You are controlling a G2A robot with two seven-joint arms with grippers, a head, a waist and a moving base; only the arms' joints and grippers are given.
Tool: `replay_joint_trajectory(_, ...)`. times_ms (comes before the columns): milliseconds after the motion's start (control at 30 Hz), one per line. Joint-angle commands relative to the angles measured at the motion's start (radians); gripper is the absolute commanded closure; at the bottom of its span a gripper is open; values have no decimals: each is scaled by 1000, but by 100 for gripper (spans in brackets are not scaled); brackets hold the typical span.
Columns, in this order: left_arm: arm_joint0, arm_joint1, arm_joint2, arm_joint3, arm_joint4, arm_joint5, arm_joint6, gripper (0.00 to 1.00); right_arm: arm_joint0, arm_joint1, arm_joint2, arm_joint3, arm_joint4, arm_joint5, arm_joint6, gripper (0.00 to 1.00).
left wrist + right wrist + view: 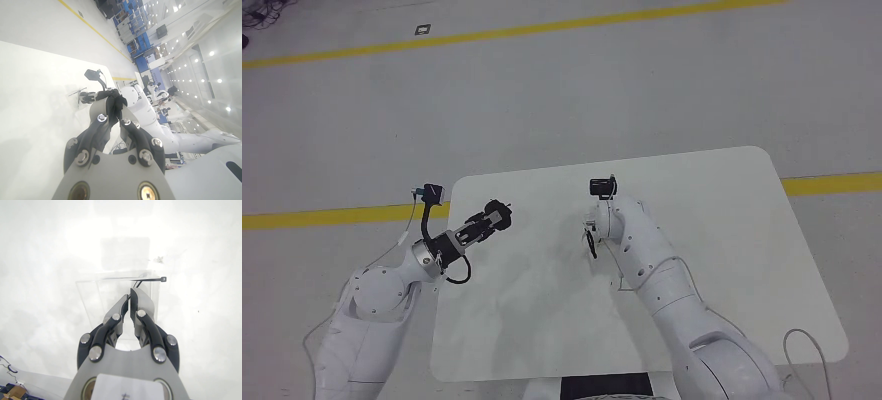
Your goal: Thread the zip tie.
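The right gripper (590, 240) hangs over the middle of a white surface (722, 220). Its fingers (136, 299) are pressed almost together, pinching a thin black strand of the zip tie (147, 280). From the right wrist view, the tie's long strap runs crosswise just past the fingertips, along the top of a clear plastic block (88, 291) that stands on the surface. The square head of the strap pokes out beyond one of the block's edges. A second strand (whether it is the same tie's tail cannot be told) slants from the strap down into the pinch.

The left gripper (497, 215) sits just inside the surface's left edge, well apart from the right one and turned toward it. It grips a crumpled black thing between its tips.

Bare white surface stretches from the right gripper out to the rounded corners on the robot's right, and from both grippers back toward the near edge. Between the two grippers lies an open strip of surface. The far edge runs close behind the right gripper, with grey floor and a yellow line (542, 32) beyond it.
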Motion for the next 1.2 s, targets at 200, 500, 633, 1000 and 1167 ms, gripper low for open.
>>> replay_joint_trajectory(200, 0, 0, 0, 0, 0, 0, 0, 100, 0, 5, -16, -9, 0, 0, 6, 64)
replay_joint_trajectory(500, 0, 0, 0, 0, 0, 0, 0, 100, 38, 10, -43, 51, 0, 0, 30, 69)
replay_joint_trajectory(633, 0, 0, 0, 0, 0, 0, 0, 100, 58, 8, -50, 79, 0, 0, 36, 72)
replay_joint_trajectory(1000, 0, 0, 0, 0, 0, 0, 0, 100, 79, 4, -50, 113, 0, 0, 32, 94)
replay_joint_trajectory(1167, 0, 0, 0, 0, 0, 0, 0, 100, 85, 4, -50, 123, 0, 0, 29, 100)
